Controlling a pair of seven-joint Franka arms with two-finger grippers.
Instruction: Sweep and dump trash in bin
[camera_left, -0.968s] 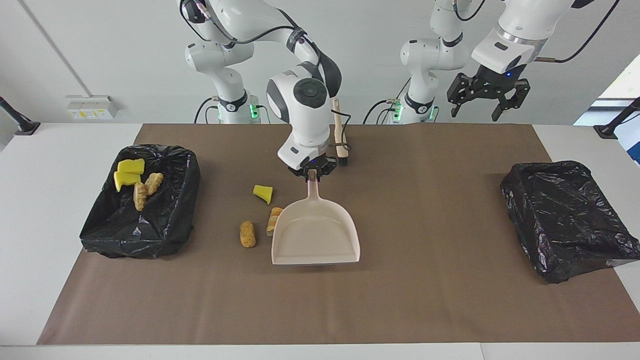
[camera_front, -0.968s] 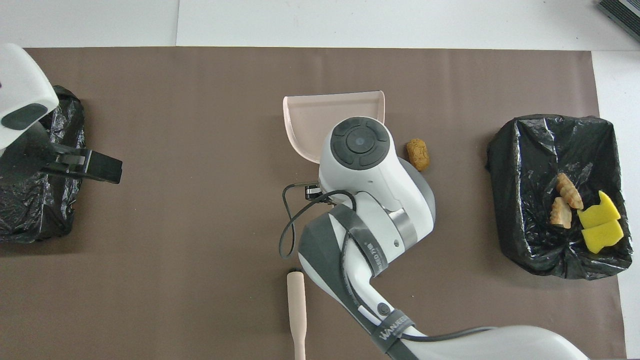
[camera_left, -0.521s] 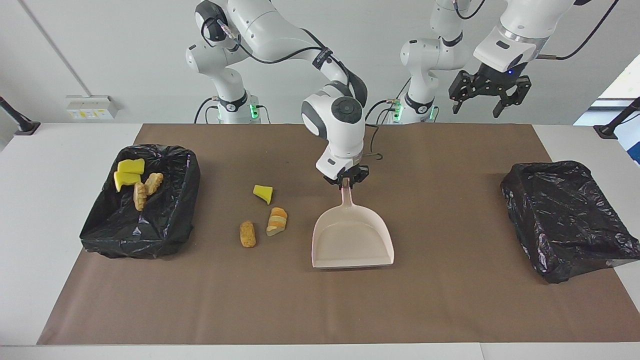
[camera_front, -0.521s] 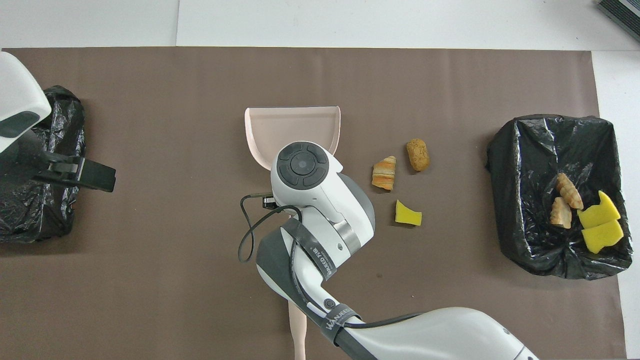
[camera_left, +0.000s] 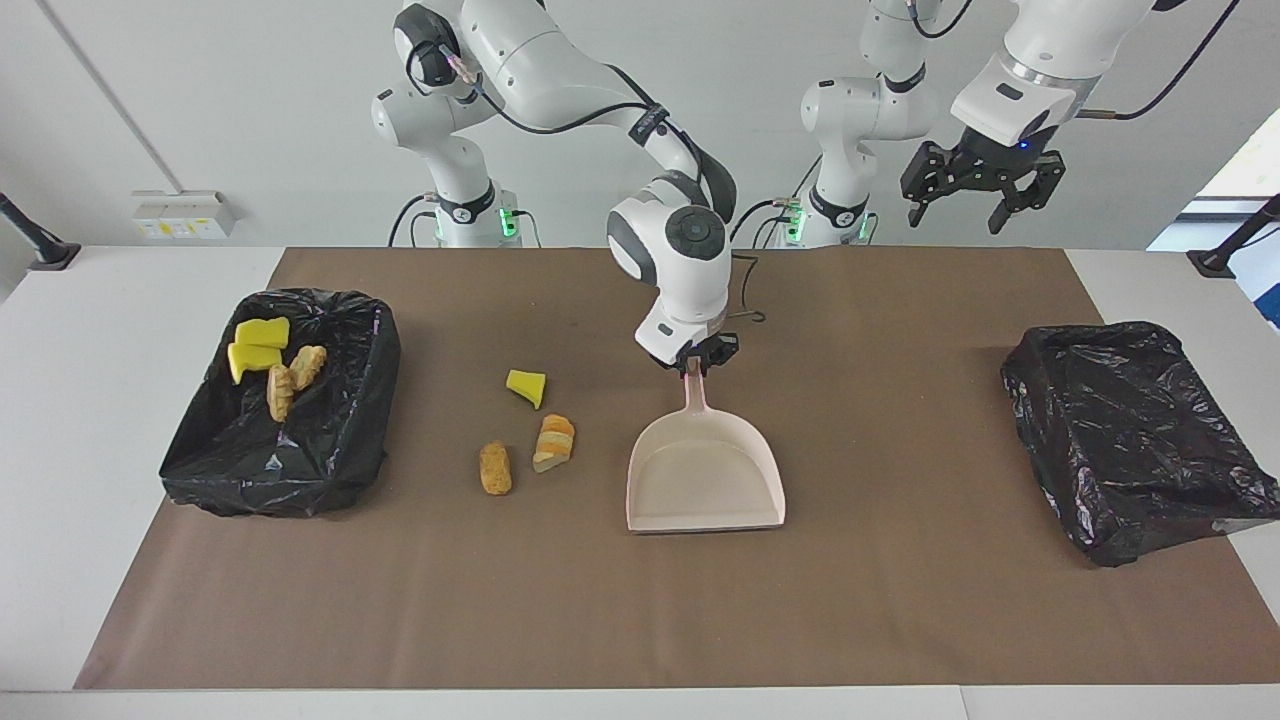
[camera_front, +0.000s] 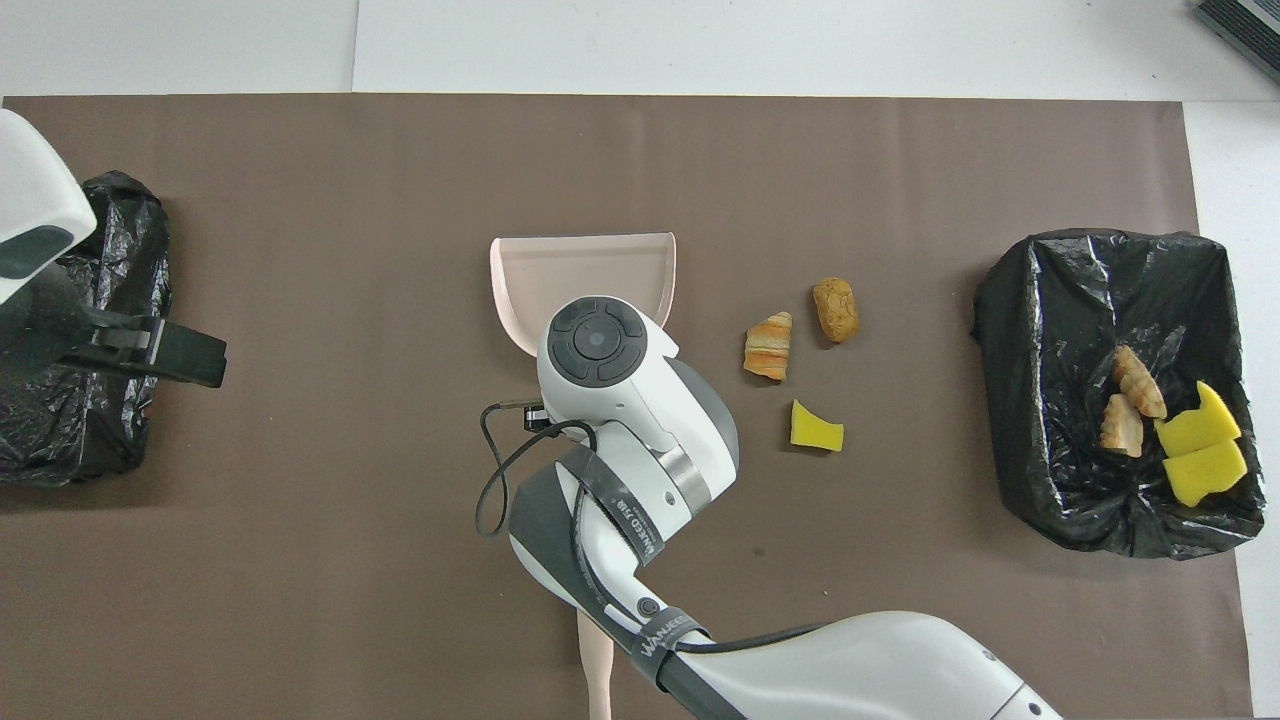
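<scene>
Fingers of the right gripper (camera_left: 694, 362) are closed on the tip of the dustpan's handle, the arm reaching down from above the middle of the table. Below it the beige dustpan (camera_left: 706, 478) lies flat on the brown mat (camera_left: 900, 600), its pan bare and its open mouth turned away from the robots.

Three pieces of trash lie loose on the mat beside the dustpan, toward the right arm's end of the table, none of them touching it: an orange-striped croissant piece (camera_left: 553, 441) closest to the pan, a brown crumbed nugget (camera_left: 494, 468) just beside that, and a yellow sponge wedge (camera_left: 527, 387) nearer to the robots than both.

At the right arm's end stands the bin lined with a black bag (camera_left: 330, 440). In it lie two yellow sponge pieces (camera_left: 256, 347) and two croissant-like pieces (camera_left: 293, 377) (all four gathered from the middle of the bin toward its outer side).

The left gripper (camera_left: 980, 188) waits high in the air with its fingers spread wide, holding nothing. A second black-bagged bin (camera_left: 1140, 440) stands at the left arm's end of the table. The beige handle of a brush (camera_front: 596, 665) shows in the overhead view at the robots' edge of the mat, partly hidden under the right arm.
</scene>
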